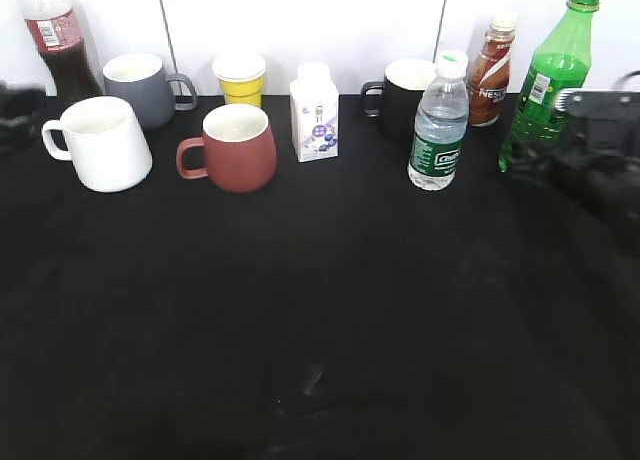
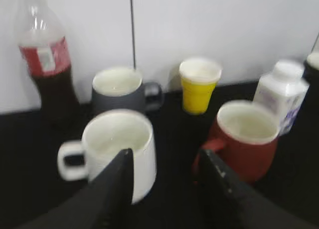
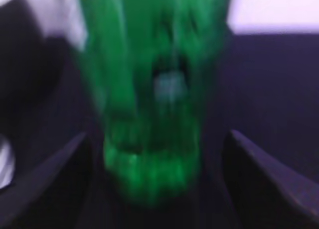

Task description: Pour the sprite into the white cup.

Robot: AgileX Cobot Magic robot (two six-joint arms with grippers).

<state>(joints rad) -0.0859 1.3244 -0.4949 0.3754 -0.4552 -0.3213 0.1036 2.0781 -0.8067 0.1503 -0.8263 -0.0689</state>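
The sprite (image 1: 548, 75), a tall green bottle with a green cap, stands at the back right of the black table. It fills the right wrist view (image 3: 154, 99), blurred. My right gripper (image 3: 157, 144) is open, with a finger on each side of the bottle's base and a gap on both sides. In the exterior view the right arm (image 1: 590, 150) is a dark mass just right of the bottle. The white cup (image 1: 100, 142) stands at the left, handle to the left. In the left wrist view the cup (image 2: 119, 149) is just beyond my open, empty left gripper (image 2: 167, 162).
Along the back stand a cola bottle (image 1: 58, 40), a grey mug (image 1: 142, 86), a yellow cup (image 1: 240, 78), a small white carton (image 1: 314, 115), a black mug (image 1: 405, 95), a clear water bottle (image 1: 438, 125) and a brown bottle (image 1: 490, 72). A dark red mug (image 1: 235, 148) stands right of the white cup.
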